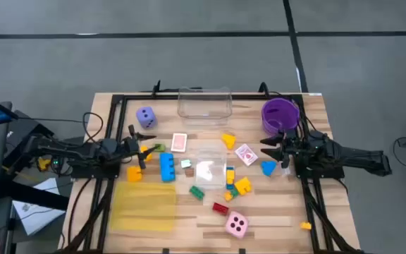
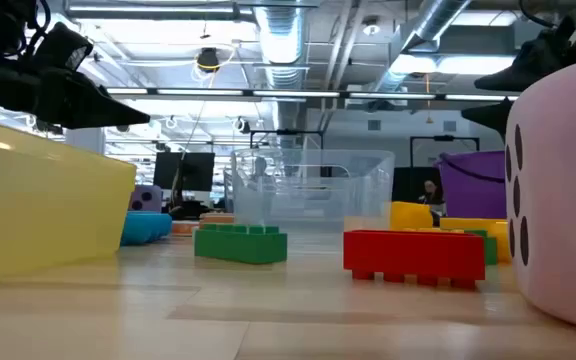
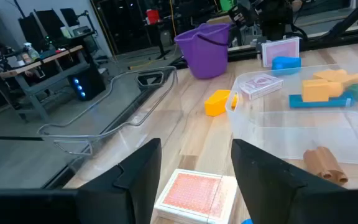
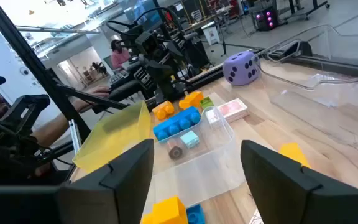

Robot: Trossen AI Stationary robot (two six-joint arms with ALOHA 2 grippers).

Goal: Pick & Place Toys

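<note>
Fingers on both arms stand parted with nothing between them. Both arms reach in low and nearly level from opposite sides of the wooden surface (image 1: pixel 273 219). The left fingers (image 1: pixel 145 149) sit beside the blue brick, short of a pink-backed playing card (image 3: pixel 191 194) seen lying flat between them in the left wrist view. The right fingers (image 1: pixel 270 149) hang just in front of the purple round bowl (image 1: pixel 280 113), near a blue wedge-shaped piece (image 1: pixel 268 168).

The toys lie scattered across the middle of the surface: a studded blue brick (image 1: pixel 167 167), a smooth yellow wedge (image 1: pixel 228 140), a red brick (image 1: pixel 220 208) and a green brick (image 1: pixel 197 191), both with studs on top, two pink-backed cards (image 1: pixel 179 142), a purple dotted die (image 1: pixel 145 117) near the far left corner and a rounded pink die (image 1: pixel 236 224) near the front edge. A shallow clear box (image 1: pixel 210 166) in the centre has a few small pieces around it. Another clear, glossy box (image 1: pixel 204 103) stands at the far edge. A yellow translucent tray (image 1: pixel 145 204) rests at the front left.
</note>
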